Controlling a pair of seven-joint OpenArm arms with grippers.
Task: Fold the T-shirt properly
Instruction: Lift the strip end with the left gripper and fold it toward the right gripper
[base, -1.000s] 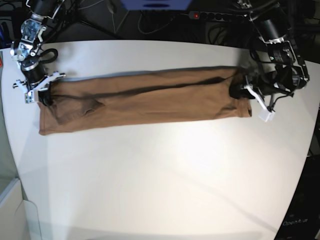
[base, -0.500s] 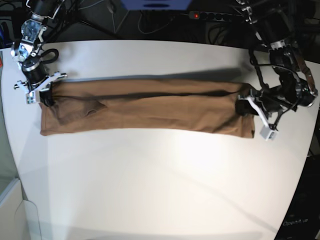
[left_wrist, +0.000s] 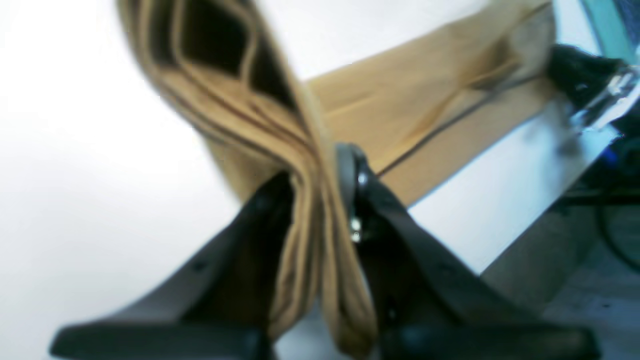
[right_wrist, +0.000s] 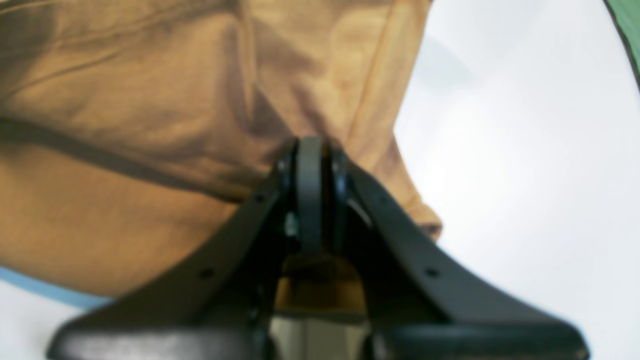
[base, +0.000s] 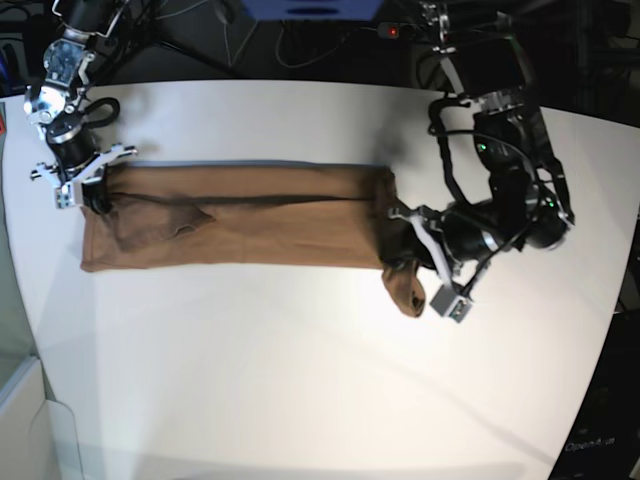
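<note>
The left jaws (base: 418, 262) are shut tight on a thick bunch of the T-shirt (base: 240, 215), and they should carry that end straight over toward the other end, keeping the edges lined up. The right jaws (base: 82, 184) pinch the far end down. Between them the shirt lies as a long strip on the white bench (base: 300, 380).

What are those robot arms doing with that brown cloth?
Two robot arms are folding a tan T-shirt on a white table. The shirt lies in a long narrow strip. The right gripper pinches one end and holds it down near the table's edge. The left gripper is shut on the other end, which is lifted and bunched up, with a bit of cloth hanging below it. The fold isn't finished yet.
</note>
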